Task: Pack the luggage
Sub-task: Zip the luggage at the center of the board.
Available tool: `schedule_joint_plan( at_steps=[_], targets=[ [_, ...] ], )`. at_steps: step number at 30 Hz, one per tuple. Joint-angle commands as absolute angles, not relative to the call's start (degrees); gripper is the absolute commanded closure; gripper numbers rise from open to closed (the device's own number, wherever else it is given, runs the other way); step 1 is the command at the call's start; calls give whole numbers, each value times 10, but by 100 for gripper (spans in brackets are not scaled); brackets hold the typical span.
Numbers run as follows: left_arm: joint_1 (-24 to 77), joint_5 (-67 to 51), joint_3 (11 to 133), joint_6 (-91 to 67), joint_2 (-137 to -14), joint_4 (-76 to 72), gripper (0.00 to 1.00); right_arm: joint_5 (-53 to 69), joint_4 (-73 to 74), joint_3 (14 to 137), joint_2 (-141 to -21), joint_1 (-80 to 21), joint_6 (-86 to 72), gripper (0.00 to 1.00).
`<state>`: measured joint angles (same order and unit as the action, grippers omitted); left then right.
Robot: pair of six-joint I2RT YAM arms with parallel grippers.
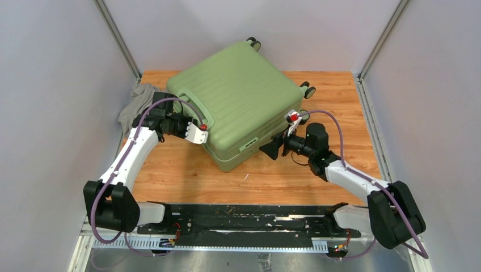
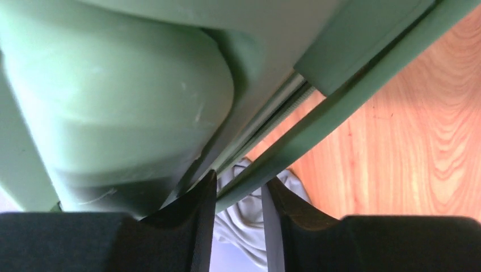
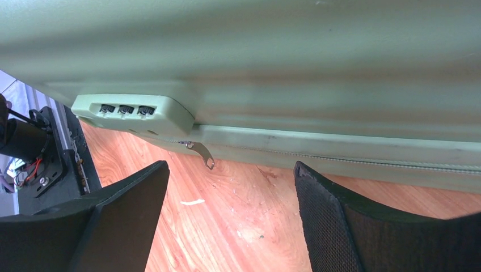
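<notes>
Down at the near side, the right gripper (image 1: 271,149) stands with its jaws spread wide and nothing between them. It is aimed at the front flank of the luggage (image 1: 235,102), and its wrist view looks straight at the combination lock (image 3: 130,110) with the zipper pull (image 3: 202,153) dangling just beside it. A little further in, the left gripper (image 1: 198,134) is up against the case's left side. Its fingers (image 2: 195,221) are drawn in narrow around a thin green band (image 2: 317,124) running along the shell. Whether they actually clamp it or merely straddle it, I cannot tell. The luggage itself lies flat and skewed across the middle of the wooden table (image 1: 187,181), with the lid down on the base, so the folding-shut looks done. The seam reads as closed along the right flank, but on the left a slit shows beside the band, so zipping up appears to be what remains. Far left, a grey cloth (image 1: 136,102) sits outside against the case's corner, unpacked. Wheels (image 1: 308,89) point to the back.
</notes>
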<state>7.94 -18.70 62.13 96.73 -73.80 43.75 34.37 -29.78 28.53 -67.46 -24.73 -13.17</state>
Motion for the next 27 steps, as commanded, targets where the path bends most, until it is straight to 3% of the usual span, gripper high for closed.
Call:
schedule_joint_plan(
  at_steps=[1, 3, 5, 10, 15, 19, 27],
  targets=[
    [92, -217, 606, 967, -756, 404, 76, 393, -351, 271, -703, -257, -98, 16],
    [95, -222, 605, 962, -748, 405, 89, 408, -361, 273, -718, -257, -81, 16],
    [98, -227, 606, 964, -735, 413, 94, 425, -386, 268, -731, -257, -77, 15],
    [103, -248, 623, 933, -710, 444, 100, 473, -403, 278, -766, -267, -77, 14],
    [106, -283, 665, 866, -701, 471, 100, 437, -409, 273, -787, -300, -70, 20],
    [114, -296, 687, 837, -699, 484, 100, 373, -441, 267, -800, -324, -81, 31],
    [126, -281, 671, 831, -687, 497, 100, 282, -492, 249, -790, -344, -99, 62]
  ],
)
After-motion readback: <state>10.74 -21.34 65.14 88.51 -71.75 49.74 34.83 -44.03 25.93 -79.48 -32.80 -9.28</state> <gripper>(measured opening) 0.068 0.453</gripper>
